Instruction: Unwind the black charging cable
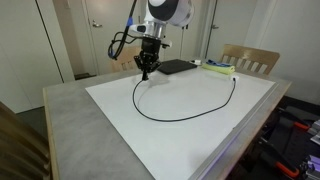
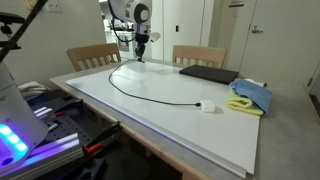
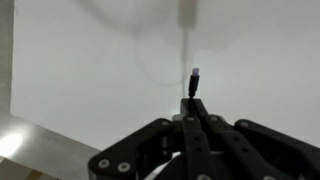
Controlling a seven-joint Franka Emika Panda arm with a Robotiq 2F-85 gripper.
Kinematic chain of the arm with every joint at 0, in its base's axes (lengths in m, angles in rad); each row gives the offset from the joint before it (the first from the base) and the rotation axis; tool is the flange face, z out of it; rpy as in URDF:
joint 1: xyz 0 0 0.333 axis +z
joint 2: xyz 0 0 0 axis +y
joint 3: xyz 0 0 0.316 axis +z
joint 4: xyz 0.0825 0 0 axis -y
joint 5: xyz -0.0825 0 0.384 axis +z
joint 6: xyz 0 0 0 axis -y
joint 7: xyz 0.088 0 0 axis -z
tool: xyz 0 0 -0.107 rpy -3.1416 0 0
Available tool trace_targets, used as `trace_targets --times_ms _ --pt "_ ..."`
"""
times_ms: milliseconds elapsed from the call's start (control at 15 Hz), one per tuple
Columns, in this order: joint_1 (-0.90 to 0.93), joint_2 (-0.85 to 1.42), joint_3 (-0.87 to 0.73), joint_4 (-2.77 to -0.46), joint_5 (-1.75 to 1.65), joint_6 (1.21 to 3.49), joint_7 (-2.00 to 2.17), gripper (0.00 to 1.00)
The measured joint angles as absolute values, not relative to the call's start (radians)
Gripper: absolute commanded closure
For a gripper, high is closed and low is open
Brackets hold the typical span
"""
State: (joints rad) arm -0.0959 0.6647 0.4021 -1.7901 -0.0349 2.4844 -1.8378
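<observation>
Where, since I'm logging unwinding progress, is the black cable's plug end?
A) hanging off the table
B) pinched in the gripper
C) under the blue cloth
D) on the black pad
B: the wrist view shows the plug sticking out of the shut gripper; the rest of the black charging cable lies on the white board.

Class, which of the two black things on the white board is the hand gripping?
The thin cable, pinched at one plug end by the hand; the flat pad lies apart, untouched.

A grey speckled bench stands in a white-walled room. Two pale wooden chairs sit at its far side, before white doors.
</observation>
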Motion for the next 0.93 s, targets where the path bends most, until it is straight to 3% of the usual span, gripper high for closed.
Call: trace_targets --times_ms 933 --pt "-0.020 0.677 0.463 -1.753 -0.027 2.435 -2.287 0.99"
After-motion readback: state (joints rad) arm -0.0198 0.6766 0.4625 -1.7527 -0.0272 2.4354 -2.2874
